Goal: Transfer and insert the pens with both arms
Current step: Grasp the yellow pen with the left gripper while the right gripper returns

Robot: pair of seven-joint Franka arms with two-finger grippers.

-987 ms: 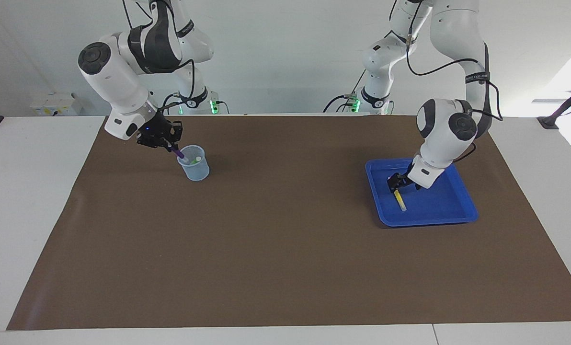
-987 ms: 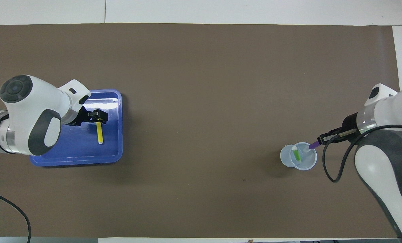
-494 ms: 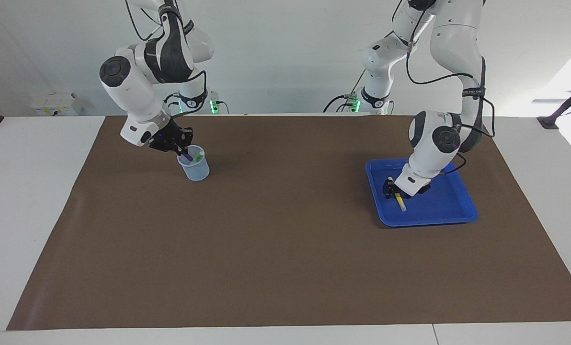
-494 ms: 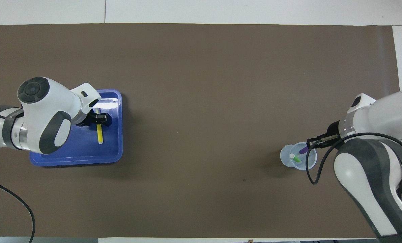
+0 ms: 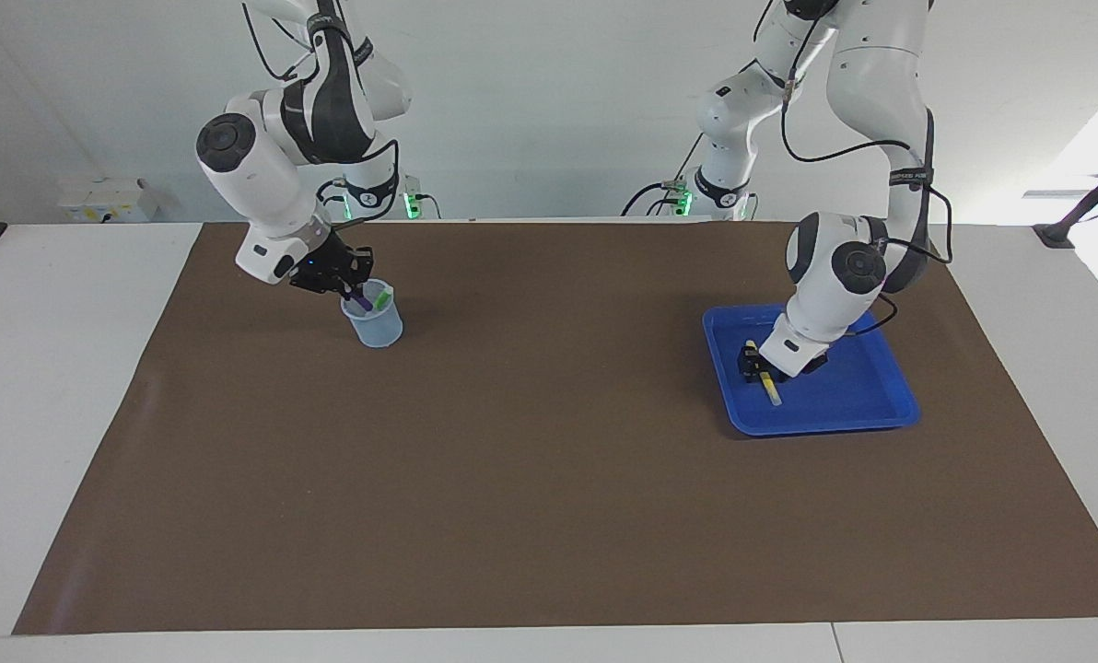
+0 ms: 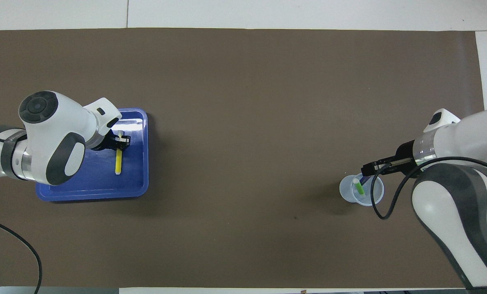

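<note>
Brown mat: left hand (image 5: 750,359) clamps yellow pen (image 5: 770,387) in tray (image 5: 844,414); right hand (image 5: 351,293), fingers unreadable, over cup (image 5: 379,330).

A matt brown mat (image 5: 549,479) is being seen covering the smooth white table (image 5: 61,368); the blue tray (image 5: 881,405) is looking like glossy plastic, the cup (image 5: 376,327) like translucent plastic.

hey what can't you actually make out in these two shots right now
- Purple pen: lower part sunk in the cup; in the overhead view the right pincer covers most of it.
- Yellow pen: in both views a part between the ends sits under the left pincer.
- Right pincer: whether it grips the purple pen.
</note>
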